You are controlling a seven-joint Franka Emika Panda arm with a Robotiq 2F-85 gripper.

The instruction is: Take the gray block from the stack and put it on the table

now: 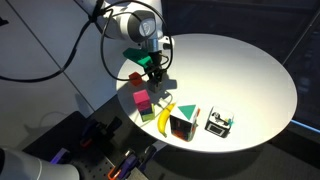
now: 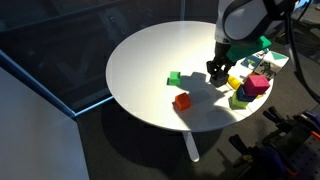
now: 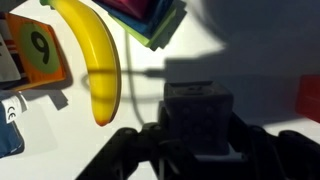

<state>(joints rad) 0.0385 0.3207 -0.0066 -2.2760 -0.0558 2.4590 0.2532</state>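
Observation:
My gripper is shut on the gray block, a dull dark cube held between both fingers over the white table. In both exterior views the gripper hangs low over the table, beside the stack. The stack shows a magenta cube and a yellow-green one; its edge shows at the top of the wrist view. I cannot tell whether the block touches the table.
A banana lies next to the stack. A small green block and an orange cube sit nearer the table's middle. A colourful box and a small black-and-white object stand near the table's edge.

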